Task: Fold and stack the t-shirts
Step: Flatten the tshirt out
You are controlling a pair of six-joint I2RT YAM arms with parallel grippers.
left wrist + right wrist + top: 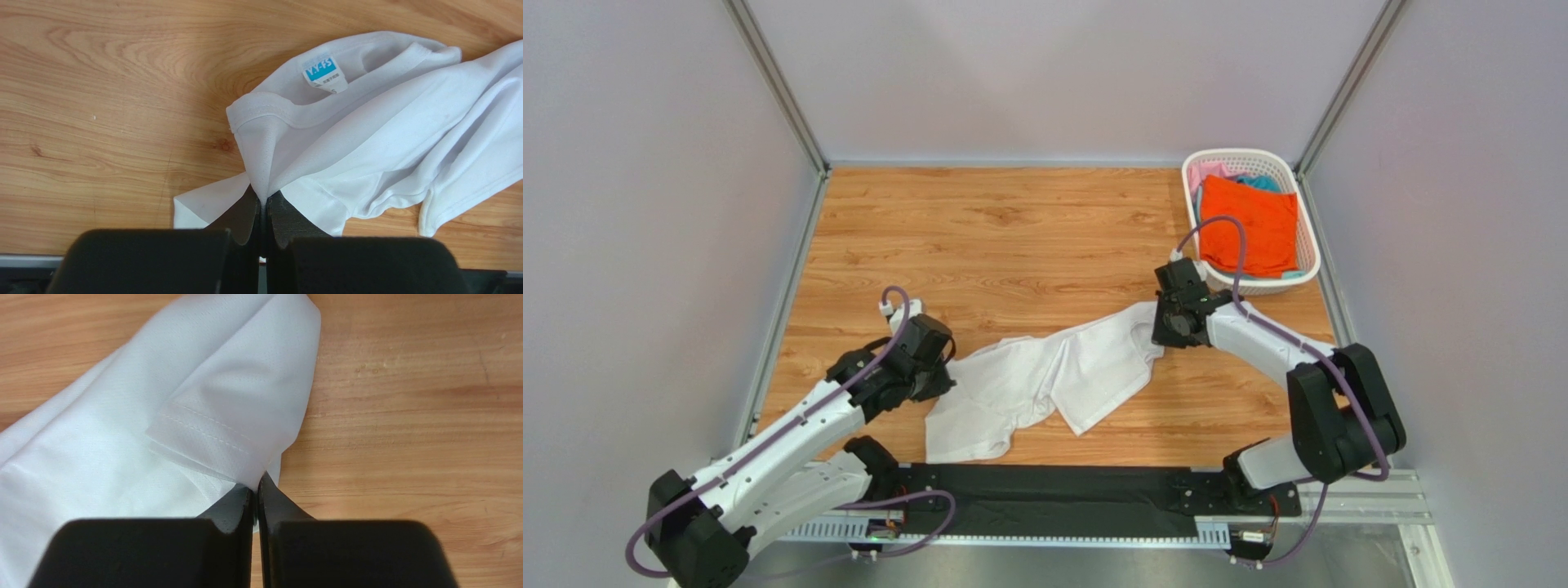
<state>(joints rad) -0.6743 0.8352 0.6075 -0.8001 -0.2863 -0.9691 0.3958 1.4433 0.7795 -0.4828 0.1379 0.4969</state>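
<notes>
The big soft white cloth t-shirt [1044, 374] lies bunched up on the brown wooden table [1014, 233]. From the middle of the table in the top view, it sits at about 6 o'clock. It is wrinkled and not flat.

The left gripper [263, 211] pinches the shirt at its 9 o'clock end. Its jaws are squeezed tight on a bit of cloth near the neck hole, just below the little blue and white tag [323, 71]. The right gripper [256, 496] pinches the shirt at its 2 o'clock end. Its jaws are squeezed tight on a stitched edge, maybe a sleeve or the bottom hem. I cannot tell which.

The white plastic lattice basket [1308, 245] sits at the table's 2 o'clock corner. The bright orange t-shirt [1249, 227] lies on top inside it. Some pink cloth [1205, 172] and some teal cloth [1259, 183] peek out behind it.

I think the job has only just begun. No shirt is folded and there is no pile. The white shirt needs to be spread flat, then folded. After that, the shirts in the basket need a turn too.
</notes>
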